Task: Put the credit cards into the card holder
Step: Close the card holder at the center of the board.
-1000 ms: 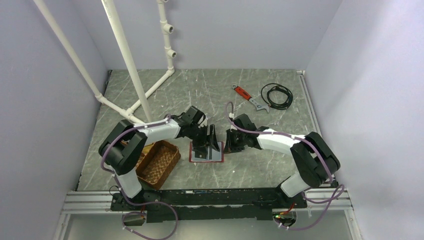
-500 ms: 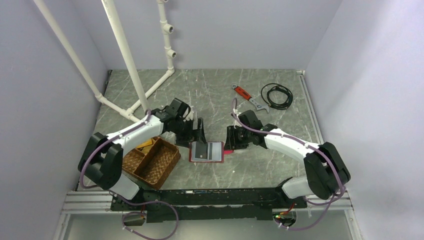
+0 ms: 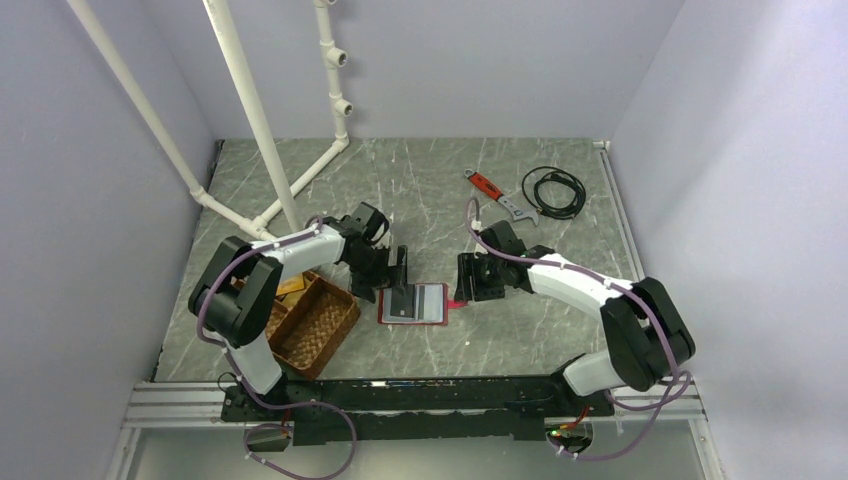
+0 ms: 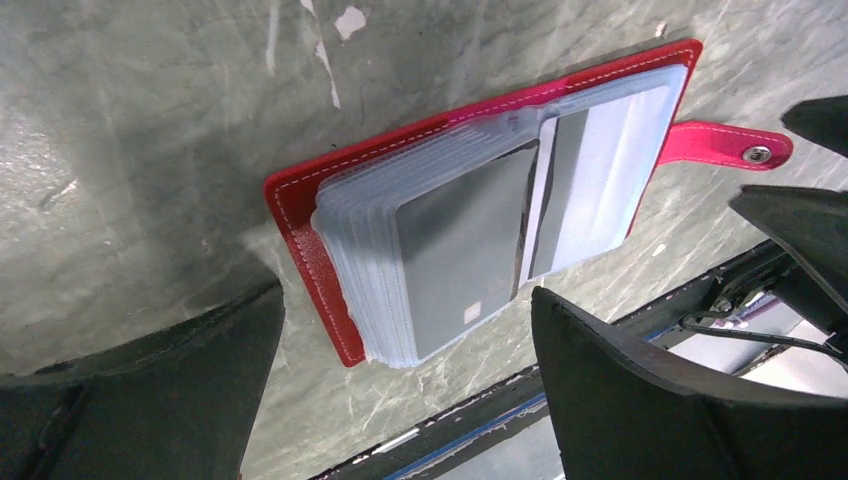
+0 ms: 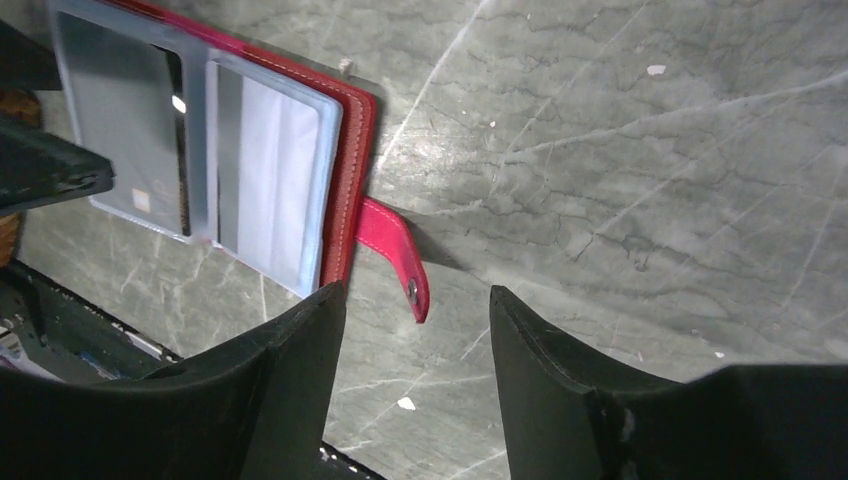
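Observation:
The red card holder [image 3: 413, 304] lies open on the marble table, its clear sleeves facing up. A grey credit card [image 4: 458, 258] sits in the top left sleeve, and a second card with a dark stripe [image 4: 592, 178] sits in the right sleeve. My left gripper [image 4: 407, 295] hovers over the holder's left edge, open and empty; from above it [image 3: 392, 272] is at the holder's far-left corner. My right gripper [image 5: 416, 293] is open at the holder's right side. The tip of the red snap strap [image 5: 398, 252] lies loose between its fingers [image 5: 290, 380].
A brown wicker divided tray [image 3: 318, 328] stands left of the holder, with something gold-brown [image 3: 291, 286] in its far compartment. A red-handled wrench [image 3: 494, 193] and a coiled black cable [image 3: 553, 190] lie at the back right. White pipes [image 3: 262, 130] rise at the back left.
My left gripper opened fully and drew back left off the holder, leaving the grey card in its sleeve. My right gripper went from shut to open beside the strap.

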`<state>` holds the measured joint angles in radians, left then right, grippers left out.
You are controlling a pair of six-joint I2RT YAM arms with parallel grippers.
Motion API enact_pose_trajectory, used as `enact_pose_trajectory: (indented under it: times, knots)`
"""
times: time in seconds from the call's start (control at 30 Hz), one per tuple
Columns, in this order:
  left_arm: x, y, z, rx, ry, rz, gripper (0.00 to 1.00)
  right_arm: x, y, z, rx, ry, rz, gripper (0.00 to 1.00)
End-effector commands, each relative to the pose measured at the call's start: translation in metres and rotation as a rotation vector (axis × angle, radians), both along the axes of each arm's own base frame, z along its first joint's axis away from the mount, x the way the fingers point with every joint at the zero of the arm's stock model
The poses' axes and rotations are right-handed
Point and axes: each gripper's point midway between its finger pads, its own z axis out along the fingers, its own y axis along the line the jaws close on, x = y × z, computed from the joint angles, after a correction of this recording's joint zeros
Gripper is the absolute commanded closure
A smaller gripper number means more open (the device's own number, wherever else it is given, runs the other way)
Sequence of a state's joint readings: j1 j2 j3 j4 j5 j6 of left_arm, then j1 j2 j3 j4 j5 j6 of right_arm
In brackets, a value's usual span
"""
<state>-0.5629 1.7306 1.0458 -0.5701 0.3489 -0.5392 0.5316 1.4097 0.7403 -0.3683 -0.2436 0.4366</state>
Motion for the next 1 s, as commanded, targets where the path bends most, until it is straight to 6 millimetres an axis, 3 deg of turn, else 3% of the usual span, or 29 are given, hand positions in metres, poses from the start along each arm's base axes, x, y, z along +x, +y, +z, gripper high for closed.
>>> enact_pose_trajectory:
  times: [0.0,0.2,0.3,0.5,0.6,0.83,0.9,0.97]
  knots:
    - [-0.003,-0.015,0.003,-0.075,0.010,-0.011,0.01,0.009,0.005,-0.004,0.018,-0.013,-0.006,0.46]
    - [-0.010,-0.037,0.031,-0.255,0.040,-0.036,0.10,0.008,0.012,-0.008,0.055,0.002,0.006,0.85]
    - [-0.009,-0.048,0.052,-0.347,0.025,-0.053,0.16,0.006,0.011,-0.010,0.056,0.005,0.004,1.00]
    - [-0.003,-0.070,0.106,-0.502,-0.039,-0.067,0.24,0.003,0.010,-0.015,0.065,0.018,-0.004,1.00]
    - [-0.004,-0.089,0.119,-0.577,-0.043,-0.086,0.25,0.002,0.010,-0.016,0.068,0.024,-0.008,1.00]
    - [-0.007,-0.134,0.101,-0.656,0.019,-0.129,0.26,0.001,-0.003,-0.013,0.034,0.019,-0.042,1.00]
    - [-0.006,-0.137,0.094,-0.660,0.032,-0.127,0.25,0.000,-0.007,-0.010,0.045,0.016,-0.047,0.89]
    - [-0.007,-0.135,0.091,-0.647,0.035,-0.130,0.23,-0.001,-0.008,-0.005,0.076,0.010,-0.051,0.85]
